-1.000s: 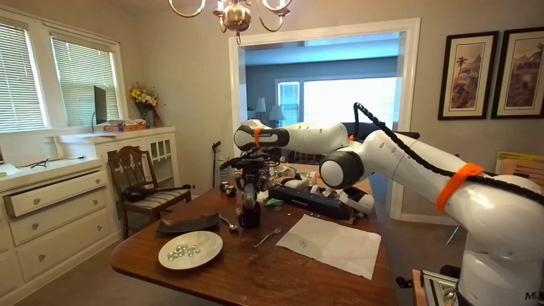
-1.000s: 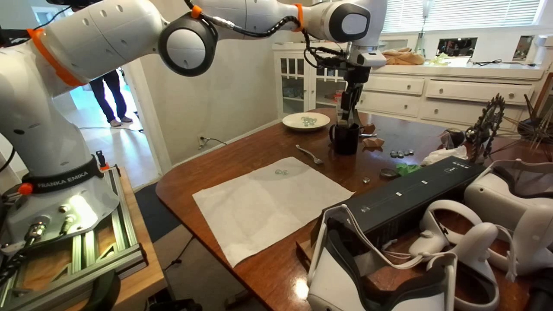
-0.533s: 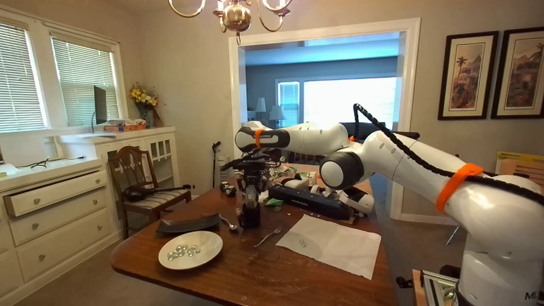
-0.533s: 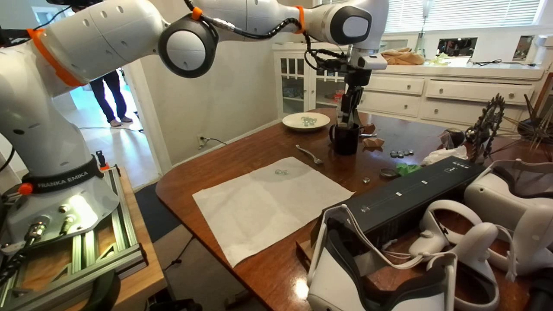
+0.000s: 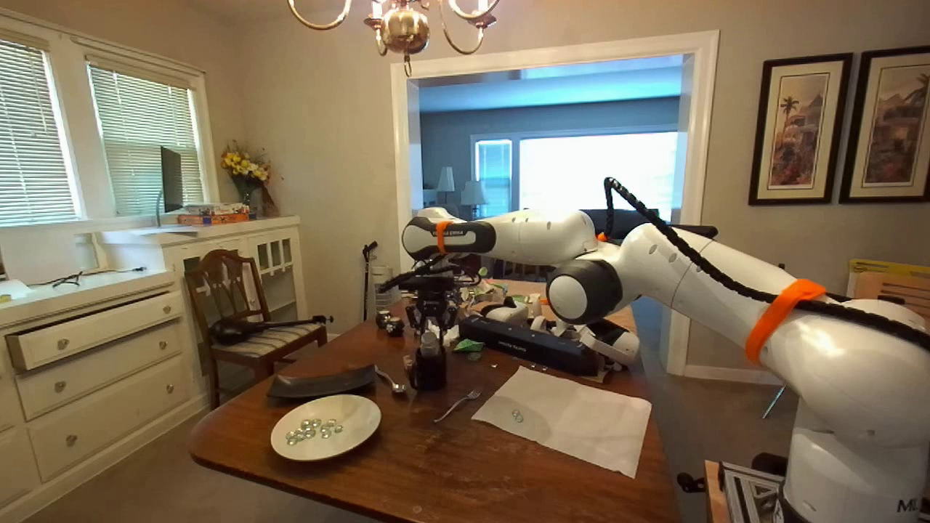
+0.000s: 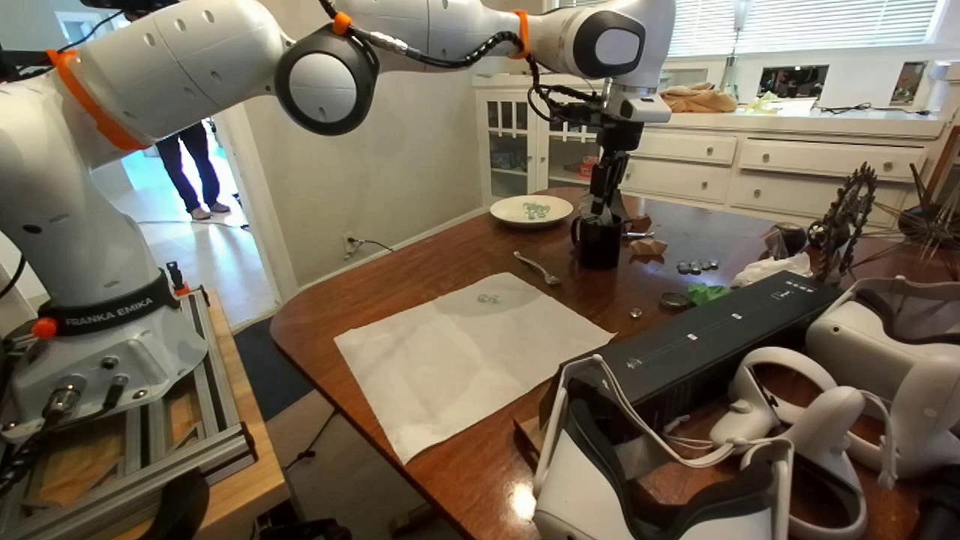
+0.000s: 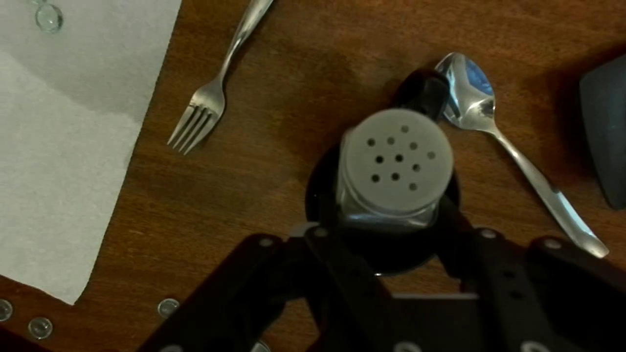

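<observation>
In the wrist view a glass shaker (image 7: 398, 151) with a pale, perforated lid rises out of a black mug (image 7: 318, 193). My gripper (image 7: 391, 217) points down over the mug, one dark finger close along each side of the shaker's glass. No clear gap shows there, and whether the pads press on it cannot be made out. Both exterior views show the mug (image 5: 430, 374) standing upright on the table under the gripper (image 6: 609, 199). The shaker's lower part is hidden inside the mug. A spoon (image 7: 472, 100) lies by the mug's handle; a fork (image 7: 210, 100) lies farther off.
A white paper sheet (image 6: 465, 360) bears a couple of glass pebbles. On one side stand a white plate (image 5: 356, 418) with several pebbles and a dark curved tray (image 5: 320, 385). A long black box (image 6: 705, 337) and white headsets (image 6: 585, 480) crowd the table's other side.
The shaker has sunk lower between the fingers and into the mug over the last half second. The arm has hardly moved in that time.
</observation>
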`<state>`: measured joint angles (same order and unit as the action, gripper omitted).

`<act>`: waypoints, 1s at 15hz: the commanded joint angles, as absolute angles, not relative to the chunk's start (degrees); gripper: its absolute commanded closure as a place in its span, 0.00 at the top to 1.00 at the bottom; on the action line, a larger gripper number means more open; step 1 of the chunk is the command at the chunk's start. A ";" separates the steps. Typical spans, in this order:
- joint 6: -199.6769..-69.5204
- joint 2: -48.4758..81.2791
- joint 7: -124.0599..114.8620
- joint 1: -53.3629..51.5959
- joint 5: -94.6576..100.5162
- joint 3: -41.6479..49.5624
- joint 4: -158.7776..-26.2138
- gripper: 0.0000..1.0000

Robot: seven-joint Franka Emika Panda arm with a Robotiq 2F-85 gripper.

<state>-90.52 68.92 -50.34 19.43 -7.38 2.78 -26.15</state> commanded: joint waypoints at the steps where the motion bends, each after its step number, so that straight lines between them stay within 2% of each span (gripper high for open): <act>1: -88.87 69.37 -50.60 19.65 -8.15 2.61 -25.32 0.24; 2: -88.36 69.25 -50.54 19.77 -8.33 2.46 -25.46 0.24; 3: -88.01 69.22 -50.49 19.74 -8.25 2.51 -25.52 0.61; 4: -88.13 69.37 -50.90 19.71 -8.24 2.60 -25.37 0.74; 5: -87.87 69.34 -50.90 19.73 -8.25 2.59 -25.40 0.31; 6: -87.79 69.31 -50.79 19.73 -8.25 2.58 -25.48 0.35; 7: -87.66 69.31 -50.82 19.72 -8.24 2.58 -25.47 0.35; 9: -87.36 69.30 -51.01 19.66 -8.28 2.57 -25.52 0.19; 11: -87.46 68.83 -51.11 19.61 -8.28 2.59 -26.12 0.16; 13: -87.17 67.92 -50.92 19.69 -8.40 2.49 -26.31 0.01; 15: -86.85 66.17 -49.95 19.34 -7.18 3.36 -26.79 0.00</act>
